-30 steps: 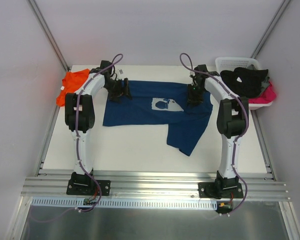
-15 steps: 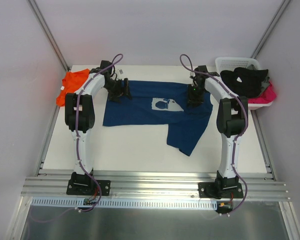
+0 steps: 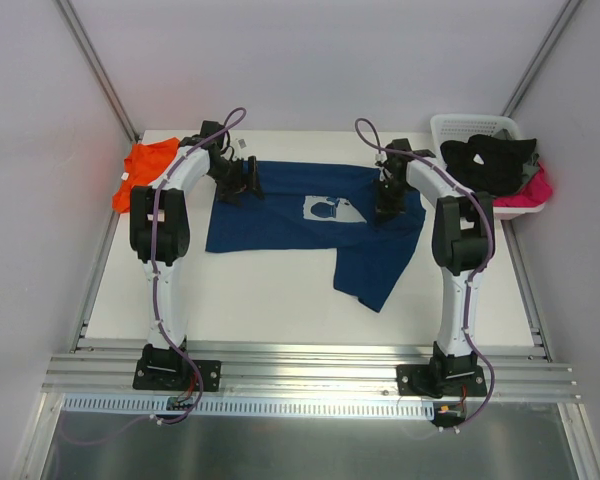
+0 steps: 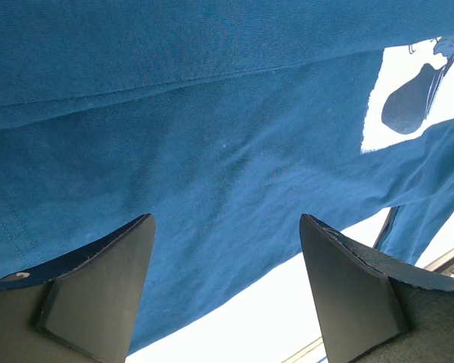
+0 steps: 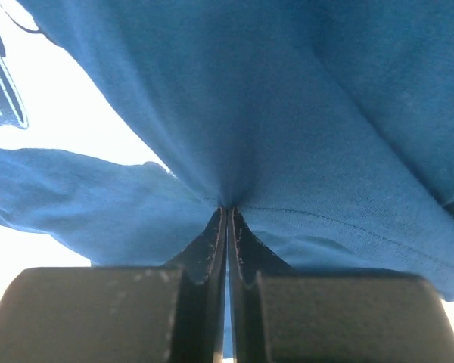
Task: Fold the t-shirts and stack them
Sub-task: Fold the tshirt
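Navy shirt [image 3: 310,225]: spread near far edge of bench [image 3: 270,300].
Orange shirt [image 3: 145,172]: far left corner.
Right hand [image 5: 227,219]: pinched shut on navy cloth.
Left hand [image 4: 223,280]: wide, empty.
Risk: thin pinch slipping on lift, leaving a crooked fold.

On the tabletop [image 3: 260,295], printed t-shirt [image 3: 280,215] spread at centre, second t-shirt [image 3: 143,172] at ten o'clock, basket [image 3: 455,123] of clothes [image 3: 490,160] at two o'clock.

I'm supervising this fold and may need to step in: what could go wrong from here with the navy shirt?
The right hand is shut on only a small pinch of the navy t-shirt at its tips; a pull might slip it free. The left hand hangs open above the cloth, gripping nothing, so lifting now would likely drag the shirt lopsided.
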